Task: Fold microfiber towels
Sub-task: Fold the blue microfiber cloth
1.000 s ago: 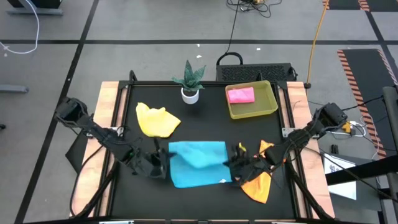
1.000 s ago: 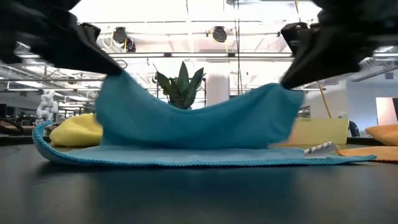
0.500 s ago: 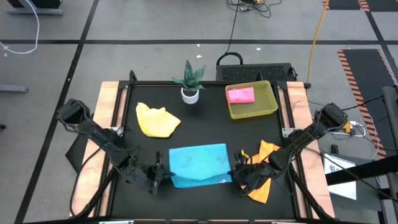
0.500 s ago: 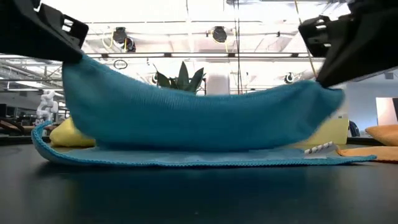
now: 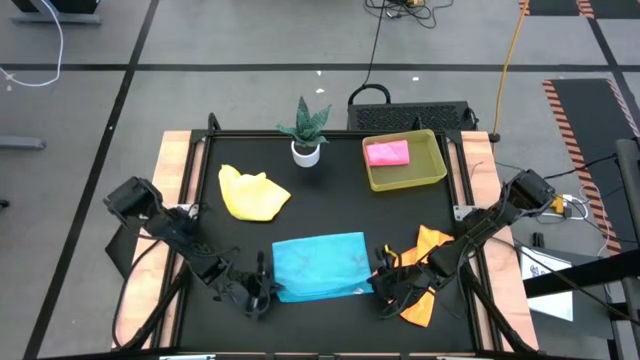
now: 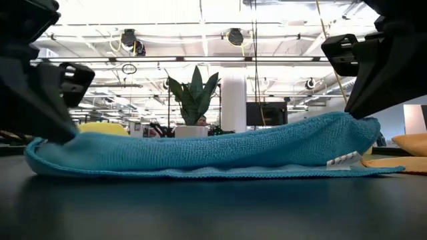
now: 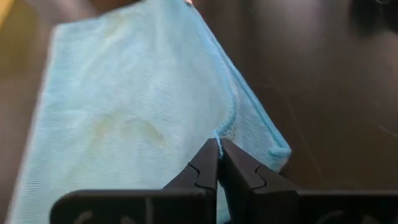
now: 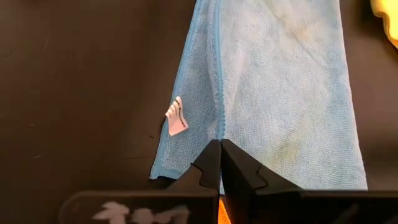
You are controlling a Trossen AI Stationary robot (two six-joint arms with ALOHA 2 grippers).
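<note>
- Lying folded at table's near-centre: blue towel [image 5: 320, 264].
- Left gripper [image 7: 218, 147] pinched closed on its near-left corner.
- Right gripper [image 8: 220, 148] clamped on its near-right corner, beside orange towel [image 5: 424, 293].

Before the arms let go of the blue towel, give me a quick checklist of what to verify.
1. Light blue towel folded over onto itself, top layer down on the lower one: not ok yet, it is still held up at the right.
2. Left tool pinched shut on its corner of the fold: ok.
3. Right tool pinched shut on the other corner, near the white tag: ok.
4. Edges of the two layers line up: not ok, the lower layer sticks out past the top one at both corners.
5. Orange towel clear of the right arm: not ok, the arm lies over it.
6. Yellow towel apart from the fold: ok.
</note>
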